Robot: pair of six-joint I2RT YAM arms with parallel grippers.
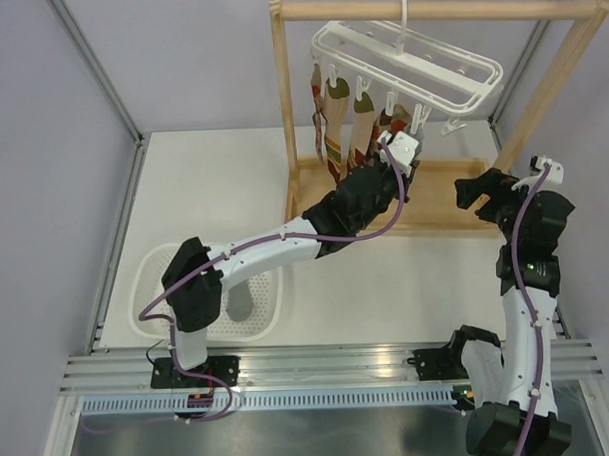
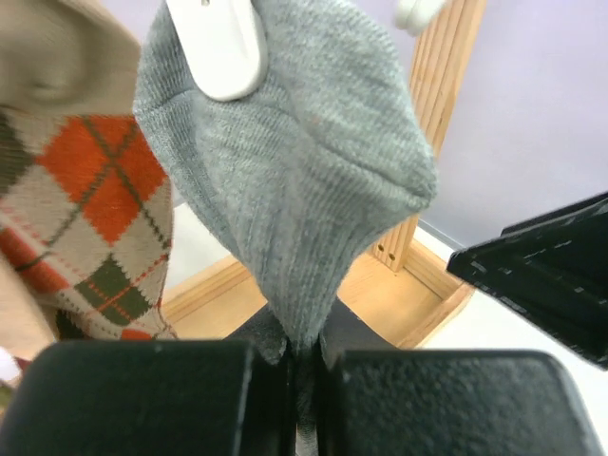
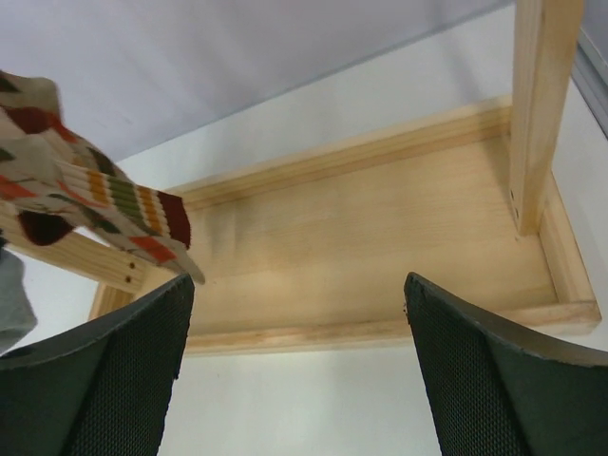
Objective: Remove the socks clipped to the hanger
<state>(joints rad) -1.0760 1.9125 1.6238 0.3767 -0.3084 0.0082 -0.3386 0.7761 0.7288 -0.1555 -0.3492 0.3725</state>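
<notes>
Pulling the plain grey ribbed sock (image 2: 294, 190) free looks like the step in hand. The left gripper (image 2: 302, 380) has its black jaws pinched on the sock's lowest tip, and a small white plastic clip (image 2: 220, 43) bites its top edge. I'd draw straight down, slowly, since the white rectangular plastic hanger (image 1: 409, 59) hangs tilted by its hook from the light wooden rack (image 1: 427, 9) and would likely swing. So little fabric is caught that it might slip. Only the left wrist view shows that pinch and the orange argyle sock (image 2: 85, 218) just beside it. From above, the arm hides it, but the row of patterned socks (image 1: 346, 121) shows. The right wrist view shows the right gripper (image 3: 294, 285) spread wide and empty above the rack's tray (image 3: 380, 247).
</notes>
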